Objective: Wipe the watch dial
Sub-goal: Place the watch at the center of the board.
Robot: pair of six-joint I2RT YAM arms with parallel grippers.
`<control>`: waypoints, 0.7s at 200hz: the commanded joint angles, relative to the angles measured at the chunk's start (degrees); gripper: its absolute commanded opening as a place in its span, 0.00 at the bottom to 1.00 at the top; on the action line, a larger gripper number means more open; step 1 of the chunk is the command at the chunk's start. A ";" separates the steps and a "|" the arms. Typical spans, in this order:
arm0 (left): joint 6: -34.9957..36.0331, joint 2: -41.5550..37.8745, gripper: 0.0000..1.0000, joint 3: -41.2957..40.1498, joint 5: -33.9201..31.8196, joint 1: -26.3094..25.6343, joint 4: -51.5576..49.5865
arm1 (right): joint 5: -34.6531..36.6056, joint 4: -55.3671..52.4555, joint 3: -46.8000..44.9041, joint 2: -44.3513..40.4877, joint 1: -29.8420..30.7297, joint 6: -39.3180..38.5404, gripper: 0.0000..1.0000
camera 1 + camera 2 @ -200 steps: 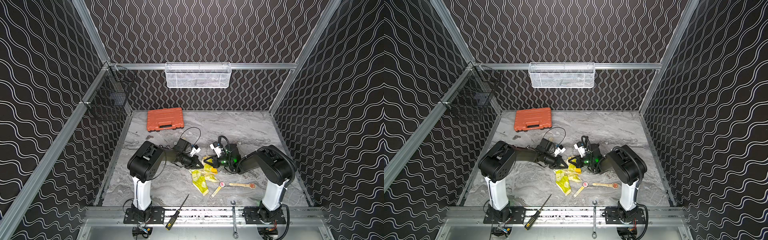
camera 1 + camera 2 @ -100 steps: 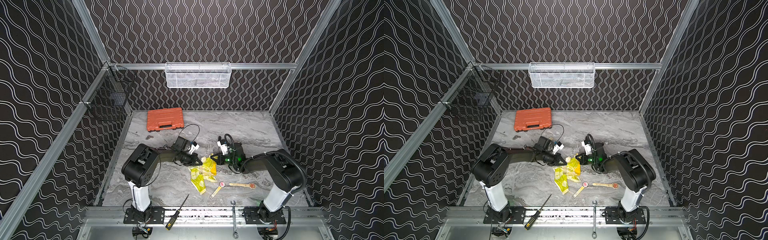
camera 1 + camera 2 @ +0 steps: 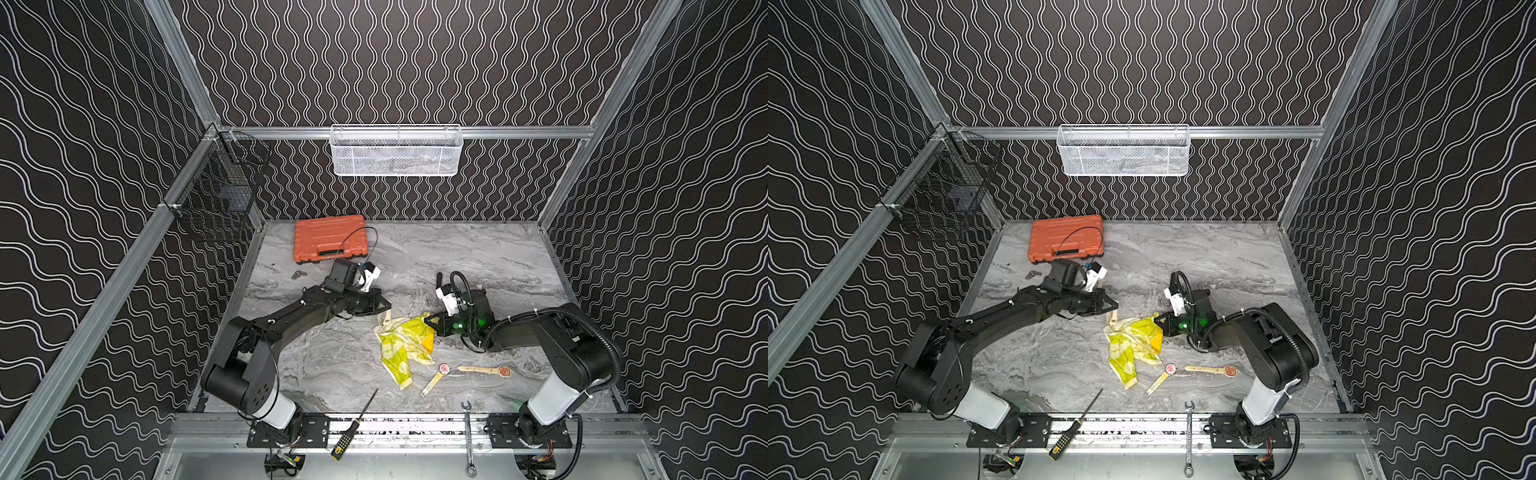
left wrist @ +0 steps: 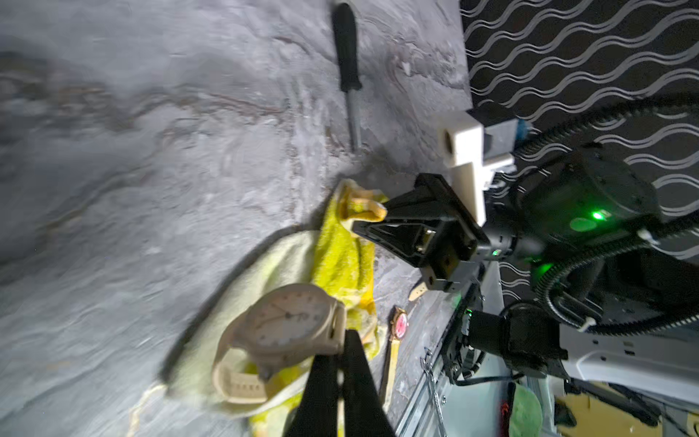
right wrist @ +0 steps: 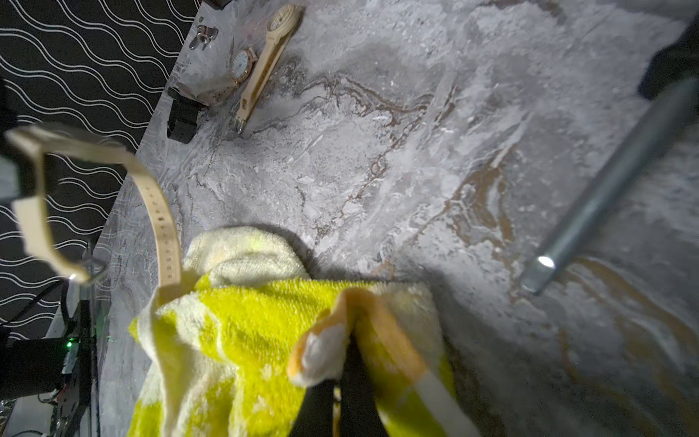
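Note:
My left gripper point(image 4: 342, 336) is shut on the edge of a cream watch point(image 4: 291, 321), whose pale dial faces the left wrist camera. Its strap point(image 5: 162, 227) hangs down onto the yellow cloth point(image 5: 246, 329). In both top views the left gripper point(image 3: 384, 307) point(image 3: 1112, 306) is just above the cloth's far left corner. My right gripper point(image 5: 350, 340) is shut on a bunched orange-edged fold of the cloth. The cloth point(image 3: 405, 345) point(image 3: 1133, 345) trails on the marble toward the front from the right gripper point(image 3: 432, 326) point(image 3: 1158, 322).
Two gold-strapped watches with red dials point(image 3: 444, 368) point(image 3: 504, 371) lie in front of the cloth. A screwdriver point(image 3: 355, 424) and a wrench point(image 3: 468, 436) lie on the front rail. An orange case point(image 3: 330, 239) sits at the back left. Another screwdriver point(image 4: 348, 68) lies near the right arm.
The two grippers have drawn apart: the left has pulled back and left with the watch, the right has moved right with the cloth. Both stay shut.

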 commanded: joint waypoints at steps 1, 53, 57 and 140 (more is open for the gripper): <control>3.87 0.34 0.00 -0.12 -2.59 2.34 -8.66 | 0.43 -3.78 0.43 -1.55 0.01 -2.83 0.00; 11.41 0.14 0.00 1.15 -6.71 10.25 -18.17 | 1.73 -3.97 -1.36 -5.68 0.00 -4.65 0.00; 11.17 -0.16 0.00 0.87 -7.13 10.73 -16.89 | 1.68 -3.76 -1.45 -5.77 -0.04 -4.48 0.00; 14.58 11.00 0.00 8.18 -2.77 18.87 -14.03 | 1.66 -3.38 -2.03 -7.50 0.21 -5.06 0.00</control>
